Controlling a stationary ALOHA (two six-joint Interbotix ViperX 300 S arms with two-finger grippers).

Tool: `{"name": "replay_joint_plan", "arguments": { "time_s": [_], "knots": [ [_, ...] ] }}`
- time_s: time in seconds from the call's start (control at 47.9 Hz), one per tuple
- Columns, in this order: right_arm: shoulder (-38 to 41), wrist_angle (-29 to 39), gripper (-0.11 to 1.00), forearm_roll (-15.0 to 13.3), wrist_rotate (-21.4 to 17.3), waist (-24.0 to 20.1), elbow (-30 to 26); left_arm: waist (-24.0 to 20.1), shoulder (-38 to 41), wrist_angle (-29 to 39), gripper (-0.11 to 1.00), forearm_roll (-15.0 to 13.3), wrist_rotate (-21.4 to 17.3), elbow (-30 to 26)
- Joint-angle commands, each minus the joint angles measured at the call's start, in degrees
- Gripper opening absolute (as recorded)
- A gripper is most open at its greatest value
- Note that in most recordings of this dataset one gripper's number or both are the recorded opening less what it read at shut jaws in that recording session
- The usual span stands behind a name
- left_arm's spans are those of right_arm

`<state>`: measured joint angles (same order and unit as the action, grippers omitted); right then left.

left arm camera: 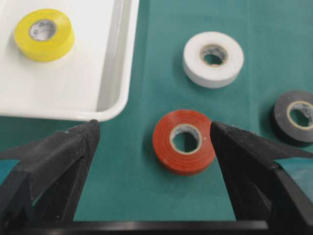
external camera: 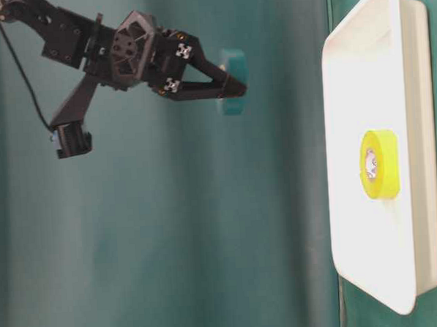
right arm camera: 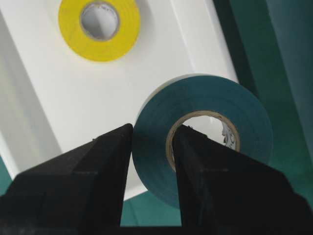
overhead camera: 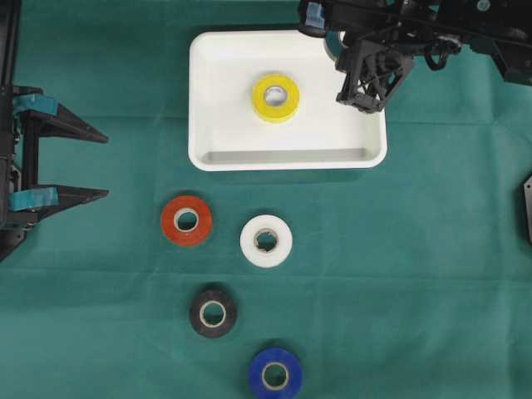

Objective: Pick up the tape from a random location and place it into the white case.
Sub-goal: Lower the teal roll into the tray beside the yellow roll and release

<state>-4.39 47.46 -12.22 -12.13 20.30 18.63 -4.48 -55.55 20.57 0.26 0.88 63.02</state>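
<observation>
My right gripper (right arm camera: 152, 134) is shut on a teal tape roll (right arm camera: 210, 95), one finger through its core and the other outside the ring. It hangs in the air over the far right corner of the white case (overhead camera: 204, 100); the table-level view shows the tape (external camera: 233, 60) well above the case (external camera: 352, 200). A yellow roll (overhead camera: 264, 98) lies flat inside the case. At the left edge of the table my left gripper (overhead camera: 106, 165) stands open and empty, and its wrist view shows a red roll (left arm camera: 164, 147) on the cloth beyond its fingertips.
On the green cloth in front of the case lie a red roll (overhead camera: 170, 220), a white roll (overhead camera: 249, 241), a black roll (overhead camera: 198, 312) and a blue roll (overhead camera: 259, 374). The right arm's black links span the top right of the overhead view.
</observation>
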Motion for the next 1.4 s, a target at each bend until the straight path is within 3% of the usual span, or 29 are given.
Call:
{"name": "replay_joint_plan", "arguments": {
  "time_s": [0.0,0.48,0.752,1.378],
  "knots": [
    [-0.88,-1.67,0.29,0.09,-0.18,0.00,0.18,-0.18,0.26,-0.18,0.98,-0.09,0.00,-0.70],
    [4.22,-12.22,0.29,1.23,-0.44,0.00,6.06,-0.18,0.26,-0.18,0.98,-0.09,0.00,-0.70],
    [9.93,-18.11,0.29,1.23,-2.90,0.00,7.12,-0.18,0.26,-0.18,0.98,-0.09,0.00,-0.62],
    [12.74,-22.50,0.29,1.14,-5.01,0.26,9.58,-0.18,0.26,-0.18,0.98,-0.09,-0.09,-0.62]
  ]
}}
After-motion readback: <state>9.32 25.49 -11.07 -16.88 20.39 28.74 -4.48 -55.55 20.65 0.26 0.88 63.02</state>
